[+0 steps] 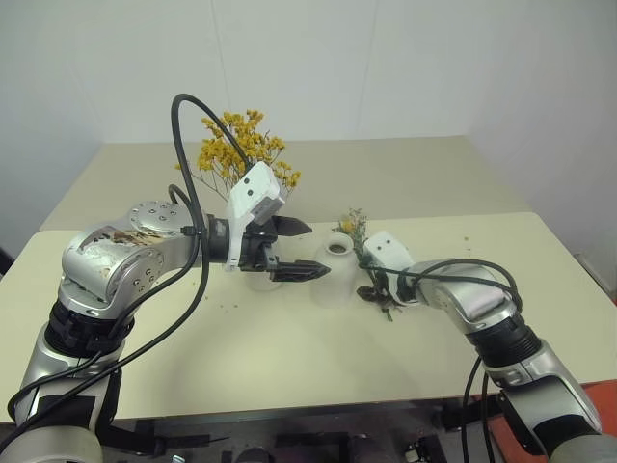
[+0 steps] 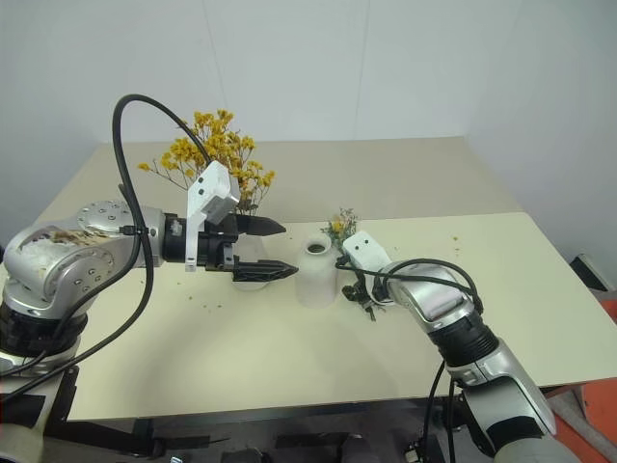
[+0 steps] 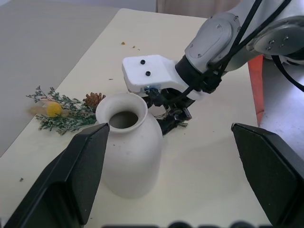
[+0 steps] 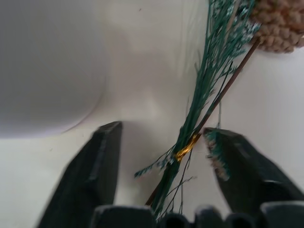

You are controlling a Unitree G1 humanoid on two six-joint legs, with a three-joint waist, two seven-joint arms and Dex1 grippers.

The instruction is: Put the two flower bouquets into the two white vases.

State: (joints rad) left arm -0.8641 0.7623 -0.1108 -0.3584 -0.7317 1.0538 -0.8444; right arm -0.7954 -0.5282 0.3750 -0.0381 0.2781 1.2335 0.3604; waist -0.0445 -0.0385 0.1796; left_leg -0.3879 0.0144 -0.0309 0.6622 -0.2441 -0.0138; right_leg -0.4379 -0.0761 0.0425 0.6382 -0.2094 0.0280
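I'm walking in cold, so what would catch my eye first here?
The bushy yellow bouquet stands in a vase behind the open left gripper. Mid-table, the right gripper straddles the grey-green sprig bunch lying beside the short narrow-necked white vase.

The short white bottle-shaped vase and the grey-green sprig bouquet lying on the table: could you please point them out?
Short white bottle-shaped vase (image 3: 130, 156): left wrist view, body.
Grey-green sprig bouquet (image 3: 64, 118): left wrist view, foliage.

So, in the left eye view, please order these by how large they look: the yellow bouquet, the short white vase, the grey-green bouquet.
1. yellow bouquet, the widest spread.
2. short white vase.
3. grey-green bouquet, lying beside that vase; the right gripper hides its stems, so it may really be longer than it looks.
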